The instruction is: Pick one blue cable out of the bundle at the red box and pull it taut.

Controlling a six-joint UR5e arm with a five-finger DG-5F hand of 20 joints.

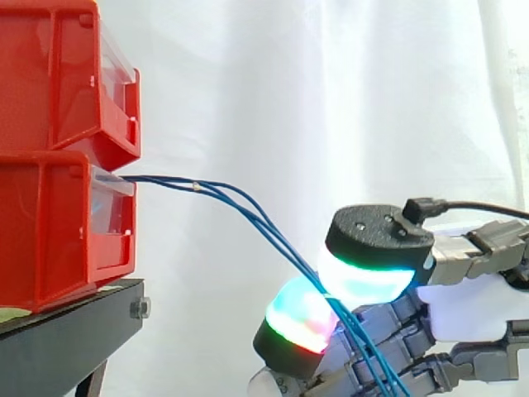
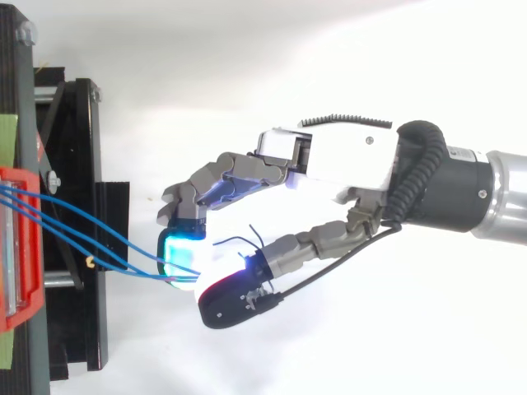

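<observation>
Side view: hand (image 1: 467, 308) comes in from the right, below and well apart from the red box (image 1: 58, 223), with two glowing fingertips (image 1: 364, 283) pressed together, pinching the blue cables (image 1: 165, 181) between them. The cables leave the front of the lower red box, run together past a small pale tie (image 1: 196, 186), then fan into separate strands that curve down to the pinch and carry on below it past the fingers. Top view: hand (image 2: 346, 160) has its fingers curled, and the strands run from the box at the left edge across the black stand (image 2: 82, 164) to the cyan pad. Step in hand looks like the grasp itself, pull not yet done; strands arc, not taut. To do it well: more than one strand seems to pass between the pads, though I cannot tell how many are really clamped, so it would be best to isolate one strand and let the others fall free. Then pull straight away from the box, along the cable's line, slowly, stopping once the arc flattens. Keep the pinch firm; thin smooth wire could slide through soft pads. Cables look thin, flexible, glossy blue, springy enough to hold a curve. White curtain (image 1: 331, 99) behind.
</observation>
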